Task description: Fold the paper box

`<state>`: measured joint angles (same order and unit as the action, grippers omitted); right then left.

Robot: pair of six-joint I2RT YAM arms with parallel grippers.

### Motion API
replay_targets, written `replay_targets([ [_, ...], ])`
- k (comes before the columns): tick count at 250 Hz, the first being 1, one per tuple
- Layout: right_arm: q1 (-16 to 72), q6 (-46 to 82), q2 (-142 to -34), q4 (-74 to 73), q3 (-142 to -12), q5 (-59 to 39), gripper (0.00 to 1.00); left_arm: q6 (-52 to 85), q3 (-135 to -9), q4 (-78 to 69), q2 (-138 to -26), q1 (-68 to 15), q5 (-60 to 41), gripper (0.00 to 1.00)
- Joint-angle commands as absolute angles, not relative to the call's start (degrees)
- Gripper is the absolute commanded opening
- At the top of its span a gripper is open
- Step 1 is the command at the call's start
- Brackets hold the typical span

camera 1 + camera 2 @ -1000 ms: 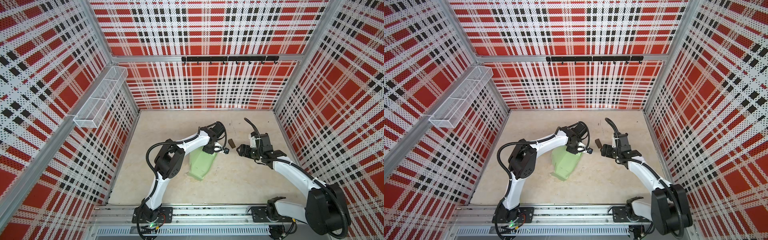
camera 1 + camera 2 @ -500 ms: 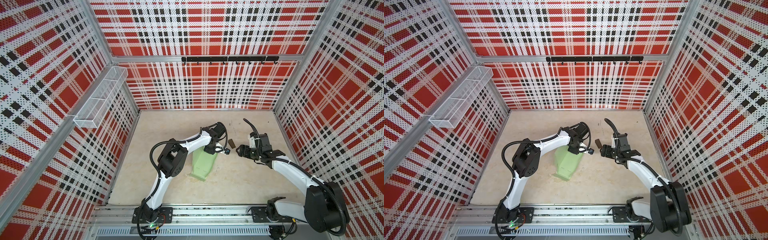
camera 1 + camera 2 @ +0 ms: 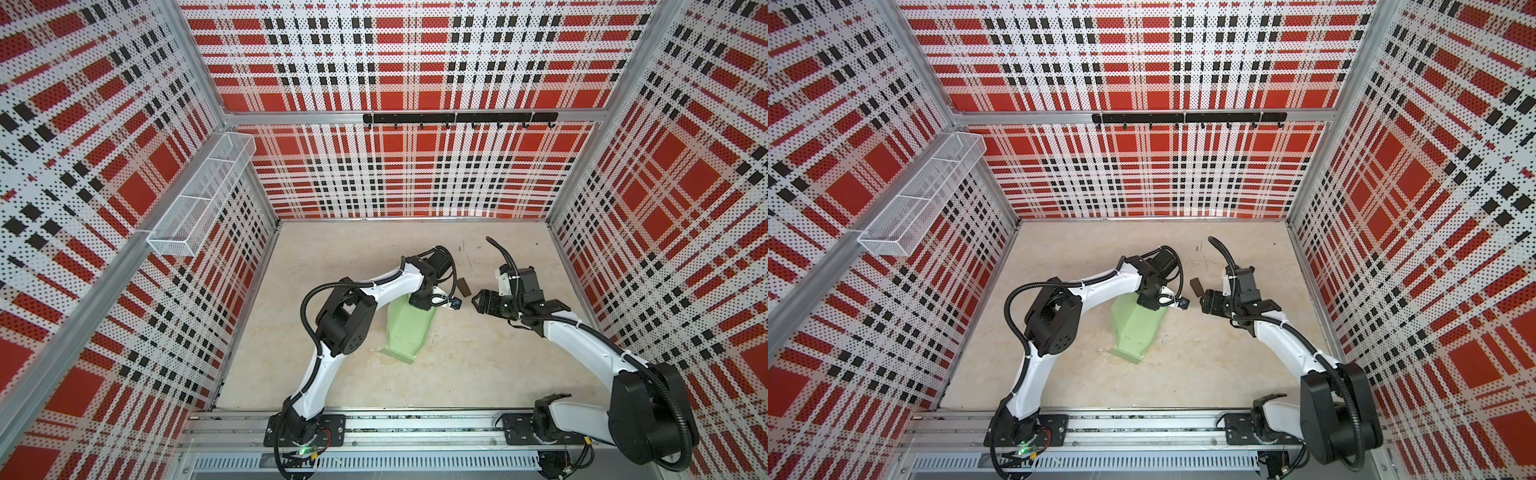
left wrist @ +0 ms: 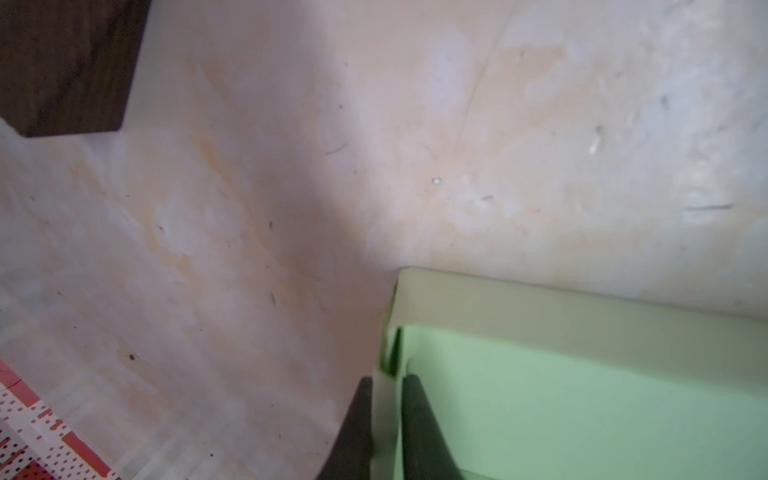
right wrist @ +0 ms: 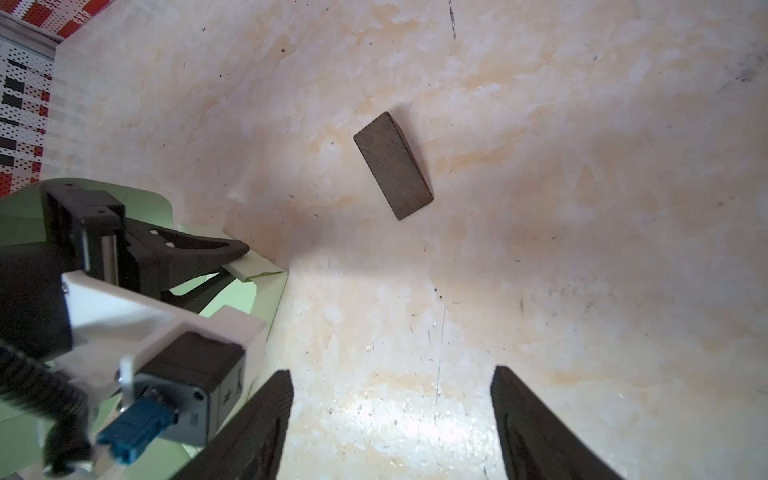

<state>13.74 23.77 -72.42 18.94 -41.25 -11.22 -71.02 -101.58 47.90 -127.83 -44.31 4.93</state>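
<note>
Standing at the near edge of the worktop [image 3: 478, 374], I see the paper box [image 3: 409, 332] lying about the middle of it, partly formed, its length running from the near edge toward the far one. The left claw [image 4: 384, 380] is clamped on the thin upright wall at the box's far end, its dark fingers [image 4: 419, 415] on either side of the card. The right claw [image 5: 390, 372] hangs near it toward the right edge, jaws wide apart, nothing between them and nothing touched. The worry, to my eye, is that the pinch sits close to a corner of the wall: a hard pull or twist there could crease or tear the card off its fold line. With nothing pinning the rest of the box, a lift may simply drag the whole thing across the worktop rather than bend the flap. The two claws are close together, so a careless reach from the right could clip the left wrist. A small brown scrap [image 5: 392, 166] lies just beyond them and could be swept along.
</note>
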Motion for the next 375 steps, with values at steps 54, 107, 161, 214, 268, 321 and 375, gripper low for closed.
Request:
replay_targets([
  [54, 13.8, 22.8, -73.56, 16.97, -41.96, -10.65, 0.78, -68.52, -95.28, 44.52, -129.03, -45.9, 0.99, 0.07],
  [107, 13.8, 22.8, -73.83, 16.87, -42.03, -10.68, 0.78, -69.71, -95.26, 44.03, -129.56, -45.98, 1.67, 0.13],
  [161, 13.79, 22.58, -74.25, 16.95, -42.17, -10.55, 0.78, -70.14, -95.56, 44.04, -130.69, -46.11, 1.46, 0.0],
  [214, 13.73, 22.51, -74.45, 16.87, -42.35, -10.63, 0.78, -70.88, -94.79, 44.12, -130.93, -46.53, 2.27, 0.0],
  [268, 13.78, 22.44, -74.79, 16.79, -42.71, -10.77, 0.78, -70.15, -94.26, 43.86, -131.02, -46.76, 2.46, 0.08],
  [321, 13.76, 22.38, -75.02, 16.79, -43.03, -10.98, 0.78, -68.57, -94.26, 43.29, -131.6, -47.31, 3.12, 0.11],
  [375, 13.71, 22.07, -74.86, 17.05, -43.05, -10.77, 0.78, -67.94, -93.59, 43.07, -132.05, -47.55, 2.83, 0.08],
])
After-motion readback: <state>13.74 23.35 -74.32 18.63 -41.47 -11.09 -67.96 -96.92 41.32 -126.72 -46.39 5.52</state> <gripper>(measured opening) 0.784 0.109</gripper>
